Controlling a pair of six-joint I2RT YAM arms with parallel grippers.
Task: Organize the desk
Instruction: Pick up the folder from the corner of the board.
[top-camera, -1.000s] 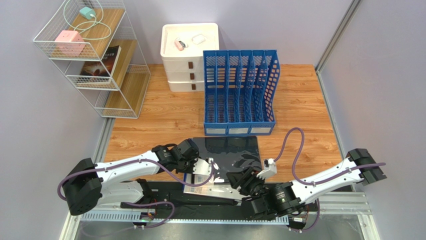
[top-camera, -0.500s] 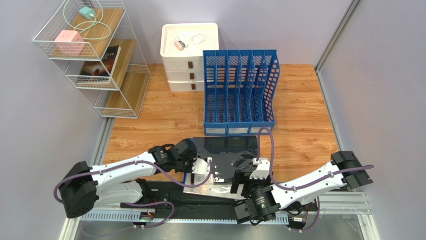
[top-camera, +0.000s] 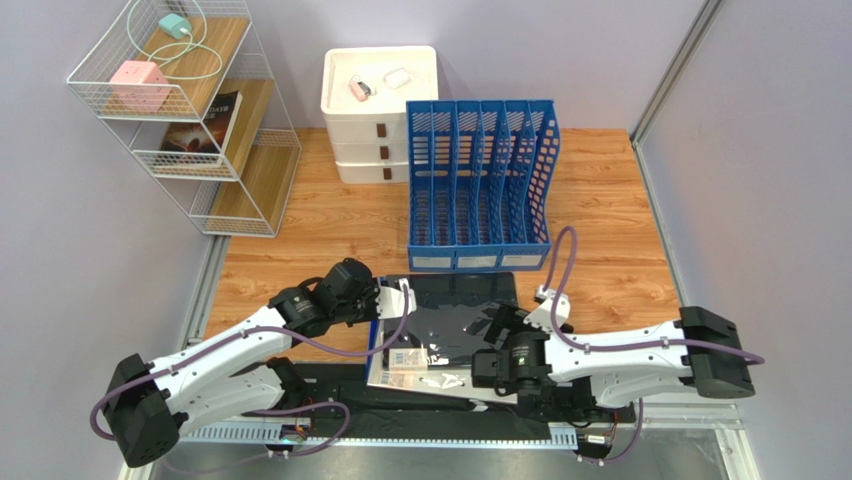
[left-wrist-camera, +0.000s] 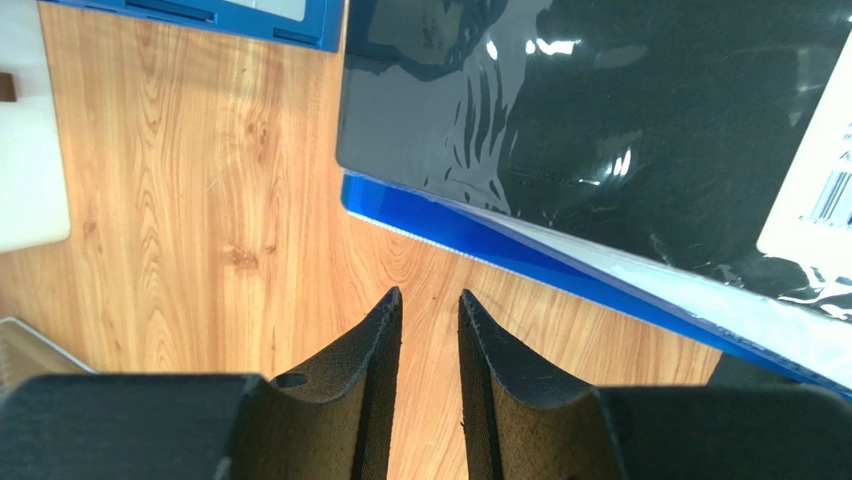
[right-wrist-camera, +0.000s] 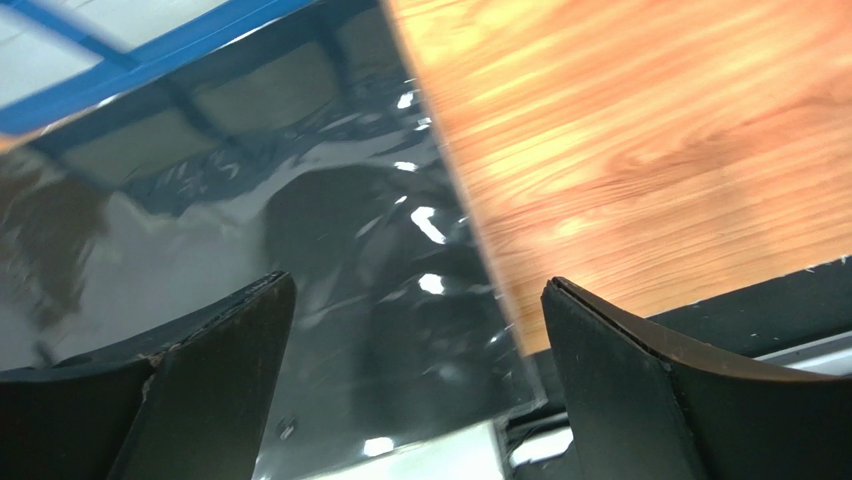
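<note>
**While the large orange-brown plank-wood desk (top-camera: 620, 200) is spreading between lilac walls (top-camera: 560, 50)**

As a glossy black rectangular folder (top-camera: 460, 305) is lying at its near edge, the left claw (left-wrist-camera: 428, 295) is hanging over the wood just beside the folder's left side, fingers narrowly apart with nothing between them. The right claw (right-wrist-camera: 415, 285) is gaping wide above the folder's right edge. A blue slotted plastic file rack (top-camera: 480, 170) is standing mid-desk.
</note>
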